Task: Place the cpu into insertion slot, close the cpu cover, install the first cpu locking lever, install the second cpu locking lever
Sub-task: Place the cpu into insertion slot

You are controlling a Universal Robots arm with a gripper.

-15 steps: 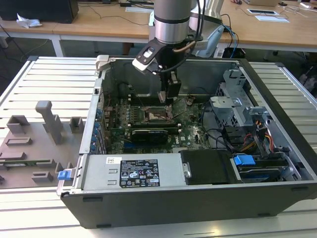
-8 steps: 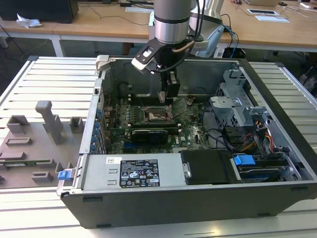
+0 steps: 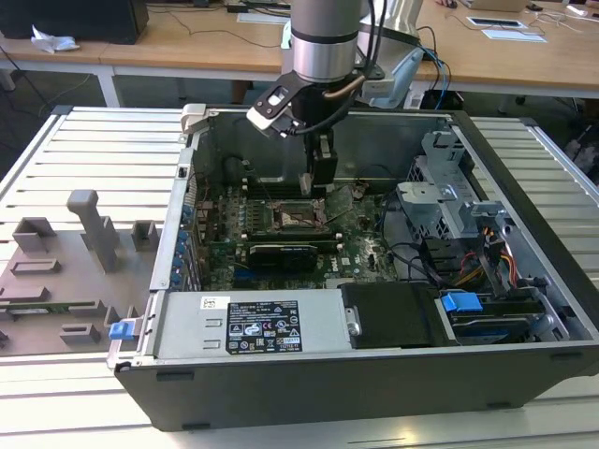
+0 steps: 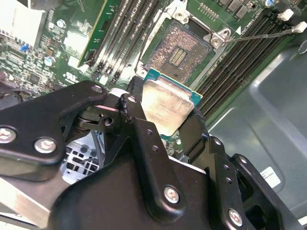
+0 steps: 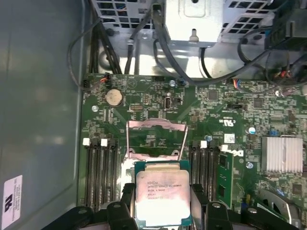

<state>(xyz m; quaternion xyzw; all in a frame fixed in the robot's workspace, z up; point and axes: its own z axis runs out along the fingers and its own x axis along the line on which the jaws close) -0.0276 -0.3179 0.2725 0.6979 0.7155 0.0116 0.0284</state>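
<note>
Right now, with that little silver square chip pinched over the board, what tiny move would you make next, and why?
Probably a slow descent. The gripper is shut on the silver-grey square chip, which hangs apart from the open square socket with its tan-gold contact field, and the thin metal frame cover stands raised.

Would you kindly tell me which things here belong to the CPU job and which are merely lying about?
Job: silver-grey square cpu with green rim, held in the black claw; tan-gold square insertion slot; thin metal frame cpu cover, open.
Lying about: round silver coin battery; silver finned heatsink; long black memory slots; grey blocks outside the case.
</note>
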